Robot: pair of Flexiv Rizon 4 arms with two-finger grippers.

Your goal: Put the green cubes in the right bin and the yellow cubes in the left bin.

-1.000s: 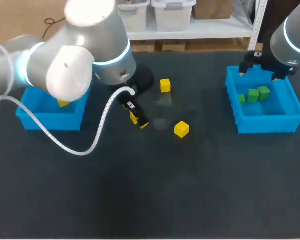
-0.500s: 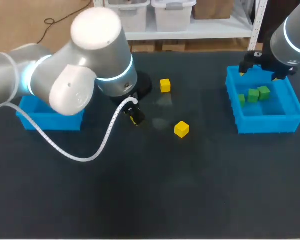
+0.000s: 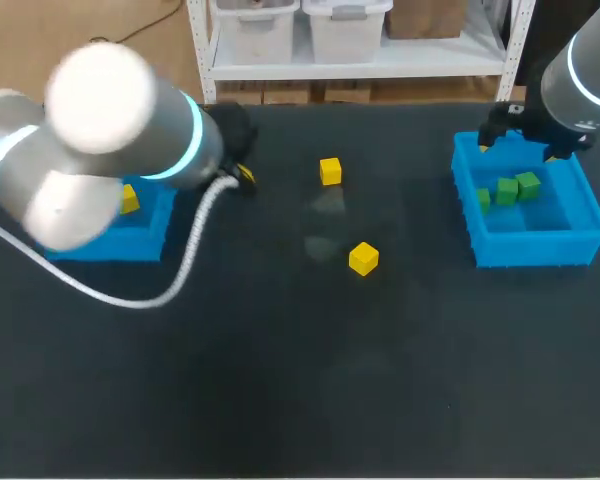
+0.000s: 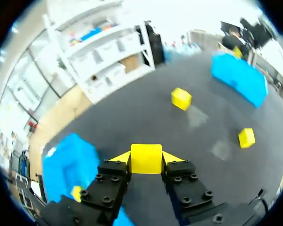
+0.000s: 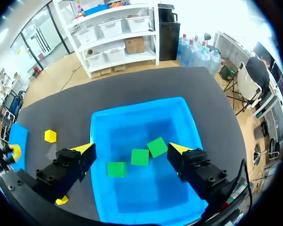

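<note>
Between the left fingers (image 4: 146, 157) sits a yellow cube (image 4: 146, 160), pressed by the yellow tips from both sides and held above the desk (image 3: 300, 400). From the head view, these fingers hang near the desk's far left, just beside the far right corner of the left bin (image 3: 145, 240), not over it. From the wrist view, the bin lies off to one side of the fingers, with one yellow cube (image 4: 76, 192) inside. The right fingers (image 5: 131, 149) stand wide apart and hold nothing, above the right bin (image 5: 141, 117), where three green cubes (image 5: 140, 157) lie close together.

A second ago the left fingers were low over the middle of the desk, close to the two loose cubes. Since then the arm has swung back toward the left bin, taking its cube along. The right arm has kept its place, and neither loose cube has shifted.

One loose yellow cube (image 3: 329, 171) lies toward the far edge, the other (image 3: 363, 259) nearer the middle, both well apart from either bin. The left bin stands at the left edge and the right bin near the right edge. A white cable (image 3: 130, 295) loops from the left arm over the desk in front of the left bin.
</note>
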